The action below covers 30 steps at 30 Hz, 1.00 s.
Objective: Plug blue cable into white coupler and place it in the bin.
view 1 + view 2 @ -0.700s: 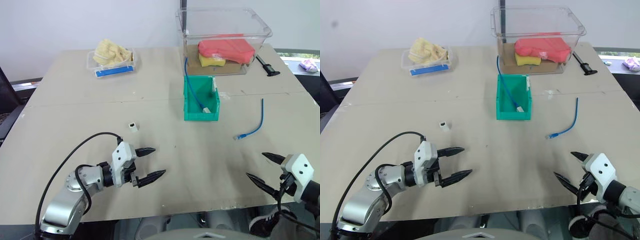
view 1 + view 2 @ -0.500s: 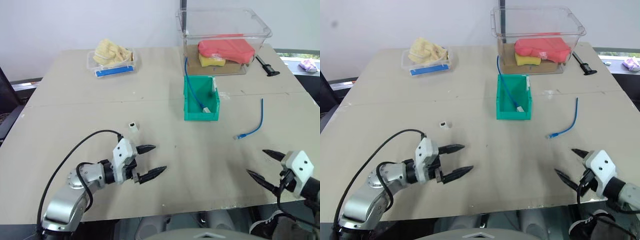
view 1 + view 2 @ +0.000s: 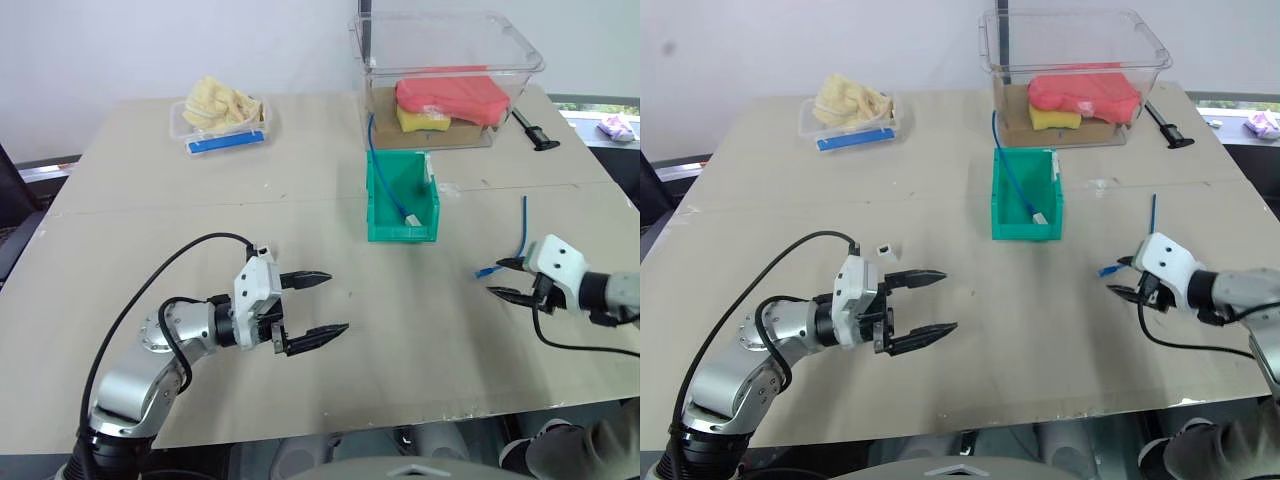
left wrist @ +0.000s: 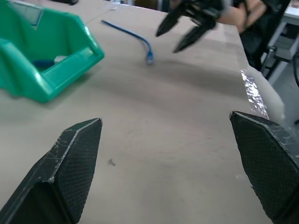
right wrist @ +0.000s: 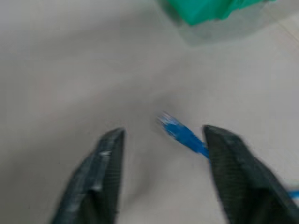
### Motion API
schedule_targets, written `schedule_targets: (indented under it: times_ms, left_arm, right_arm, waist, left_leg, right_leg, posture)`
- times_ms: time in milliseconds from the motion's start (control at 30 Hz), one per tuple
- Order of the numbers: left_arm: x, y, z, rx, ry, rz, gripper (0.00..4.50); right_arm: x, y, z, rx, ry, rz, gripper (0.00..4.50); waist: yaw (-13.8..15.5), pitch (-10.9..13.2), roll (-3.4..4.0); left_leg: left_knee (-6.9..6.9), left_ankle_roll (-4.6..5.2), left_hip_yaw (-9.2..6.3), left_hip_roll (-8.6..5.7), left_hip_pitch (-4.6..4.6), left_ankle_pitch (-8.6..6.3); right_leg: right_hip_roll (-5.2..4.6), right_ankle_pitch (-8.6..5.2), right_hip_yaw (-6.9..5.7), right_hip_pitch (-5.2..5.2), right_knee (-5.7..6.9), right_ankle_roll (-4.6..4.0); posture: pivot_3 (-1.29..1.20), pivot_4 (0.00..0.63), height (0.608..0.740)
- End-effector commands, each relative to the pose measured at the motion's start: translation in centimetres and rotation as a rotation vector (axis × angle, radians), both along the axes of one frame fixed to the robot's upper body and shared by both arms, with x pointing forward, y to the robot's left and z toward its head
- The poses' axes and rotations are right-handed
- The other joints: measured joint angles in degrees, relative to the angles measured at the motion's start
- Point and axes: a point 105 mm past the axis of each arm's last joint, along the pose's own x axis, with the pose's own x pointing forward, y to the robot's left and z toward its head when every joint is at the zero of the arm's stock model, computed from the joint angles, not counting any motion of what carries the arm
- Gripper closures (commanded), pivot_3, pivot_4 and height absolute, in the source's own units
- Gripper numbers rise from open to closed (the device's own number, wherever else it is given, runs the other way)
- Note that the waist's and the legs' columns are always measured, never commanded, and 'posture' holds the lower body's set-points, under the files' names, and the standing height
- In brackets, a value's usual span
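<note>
Blue short cable (image 3: 517, 240) lies right of the green plastic bin (image 3: 401, 197); right gripper (image 3: 507, 279) has moved up to its plug, fingers spread, empty. Left gripper (image 3: 322, 303) wide open, empty. No legible writing.

Left pincer (image 3: 313, 305) points rightward, fingers spread wide, holding nothing. Right pincer (image 3: 507, 278) reaches inward toward it, fingers parted and empty.

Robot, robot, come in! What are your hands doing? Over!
Both grippers open, left gripper empty. Right gripper at blue cable plug end. White coupler untouched on table. Path clear.
</note>
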Motion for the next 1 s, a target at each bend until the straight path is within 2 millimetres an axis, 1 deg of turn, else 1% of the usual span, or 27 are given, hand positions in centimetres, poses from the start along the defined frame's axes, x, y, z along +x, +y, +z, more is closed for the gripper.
schedule_targets:
  times_ms: [33,167,267,367,500,567,667,700,767,800,833,867,900,967,1000]
  left_arm:
    - [-0.4,0.0,0.1,0.001,-0.039,-0.025,0.0]
    - [-0.8,0.1,-0.3,0.003,-0.044,-0.033,0.0]
    - [-1.0,0.1,-0.5,0.003,-0.051,-0.035,0.0]
    - [-1.1,0.1,-0.6,0.003,-0.057,-0.034,0.0]
    - [-1.1,0.2,-0.8,0.001,-0.058,-0.029,0.0]
    - [-1.1,0.2,-0.8,-0.002,-0.059,-0.021,0.0]
    - [-0.9,0.4,-0.9,-0.009,-0.059,0.005,0.0]
    - [-0.8,0.4,-0.9,-0.009,-0.058,0.012,0.0]
    - [-0.7,0.7,-1.1,-0.003,-0.052,0.039,0.0]
    - [-0.5,0.8,-1.2,0.007,-0.059,0.053,0.0]
    - [-0.3,0.9,-1.3,0.012,-0.065,0.07,0.0]
    - [-0.1,0.9,-1.3,0.015,-0.069,0.081,0.0]
    - [0.2,1.0,-1.3,0.021,-0.074,0.089,0.0]
    - [0.5,1.1,-1.4,0.029,-0.076,0.094,0.0]
    - [0.7,1.2,-1.5,0.05,-0.067,0.1,0.0]
  right_arm:
    - [1.2,-0.2,-0.1,-0.079,0.01,0.08,1.84]
    - [2.5,-0.5,-0.6,-0.127,0.048,0.126,1.84]
    - [3.2,-0.5,-0.8,-0.133,0.073,0.146,1.84]
    - [3.6,-0.2,-0.9,-0.126,0.106,0.171,2.7]
    - [3.3,0.3,-1.4,-0.113,0.172,0.215,4.48]
    - [3.2,1.0,-1.4,-0.089,0.185,0.232,4.48]
    - [3.3,2.3,-0.8,-0.058,0.171,0.255,4.48]
    - [3.2,2.8,-0.6,-0.051,0.167,0.269,4.48]
    - [2.7,5.1,0.0,-0.023,0.162,0.313,4.48]
    - [2.3,6.6,0.1,-0.01,0.176,0.332,4.48]
    - [1.9,8.6,0.0,-0.009,0.179,0.365,4.48]
    - [1.6,9.9,-0.1,-0.01,0.18,0.383,4.48]
    - [1.5,11.7,-0.4,-0.011,0.174,0.41,4.48]
    - [1.6,13.6,-0.8,-0.021,0.158,0.441,4.48]
    - [1.9,14.8,-1.2,-0.041,0.139,0.46,4.48]
  waist:
    - [-0.08,0.02,0.02]
    - [-0.15,0.05,0.07]
    - [-0.13,0.05,0.07]
    - [-0.13,0.06,0.08]
    - [-0.06,0.06,0.08]
    - [-0.09,0.06,0.08]
    - [-0.13,0.06,0.08]
    - [-0.21,0.06,0.08]
    - [-0.34,0.07,0.11]
    - [-0.39,0.07,0.11]
    - [-0.37,0.07,0.11]
    - [-0.43,0.07,0.12]
    - [-0.41,0.07,0.12]
    - [-0.26,0.07,0.13]
    - [-0.12,0.07,0.13]
  left_leg:
    - [0.0,0.0,-0.02,0.01,0.01,0.0]
    - [0.0,0.0,0.05,0.01,0.0,0.0]
    - [0.0,0.0,0.04,0.01,0.0,0.0]
    - [0.0,-0.01,0.05,0.01,-0.01,0.0]
    - [0.0,0.0,0.03,0.0,-0.01,0.0]
    - [0.0,0.0,0.02,0.0,0.0,0.0]
    - [0.0,0.0,0.02,0.01,0.01,0.0]
    - [0.0,0.0,0.02,0.01,0.01,0.0]
    - [0.0,0.0,0.0,0.02,0.01,0.0]
    - [-0.01,-0.01,-0.04,0.04,0.01,0.0]
    - [-0.01,-0.01,-0.1,0.05,0.01,0.0]
    - [-0.01,-0.01,-0.17,0.05,0.01,0.0]
    - [-0.01,-0.01,-0.27,0.07,0.03,0.0]
    - [0.0,-0.02,-0.33,0.06,0.03,0.0]
    - [0.01,-0.02,-0.37,0.03,0.0,0.0]
  right_leg:
    - [0.01,0.0,-0.02,0.0,0.01,0.0]
    - [0.0,0.02,0.05,-0.02,0.01,0.0]
    - [0.0,0.02,0.05,-0.03,0.01,-0.01]
    - [-0.01,0.03,0.06,-0.04,0.0,-0.02]
    - [-0.02,0.03,0.05,-0.04,0.01,-0.03]
    - [-0.02,0.04,0.05,-0.04,0.01,-0.03]
    - [-0.02,0.04,0.05,-0.04,0.02,-0.03]
    - [-0.02,0.04,0.05,-0.04,0.02,-0.03]
    - [-0.01,0.05,0.06,-0.06,0.04,-0.04]
    - [0.0,0.05,0.09,-0.09,0.07,-0.04]
    - [0.02,0.05,0.09,-0.09,0.08,-0.04]
    - [0.02,0.05,0.08,-0.1,0.09,-0.05]
    - [0.04,0.05,0.09,-0.1,0.1,-0.04]
    - [0.06,0.06,0.07,-0.1,0.11,-0.04]
    - [0.06,0.07,0.03,-0.11,0.11,-0.04]
  posture:
    - [0.0,0.15,0.74]
    - [0.0,0.15,0.74]
    - [0.0,0.15,0.74]
    - [0.0,0.15,0.74]
    - [0.0,0.15,0.74]
    - [0.0,0.15,0.74]
    - [0.0,0.15,0.74]
    - [0.0,0.15,0.74]
    - [0.0,0.15,0.74]
    - [0.0,0.15,0.74]
    - [0.0,0.15,0.74]
    - [0.0,0.15,0.74]
    - [0.0,0.15,0.74]
    - [0.0,0.15,0.74]
    - [0.0,0.15,0.74]
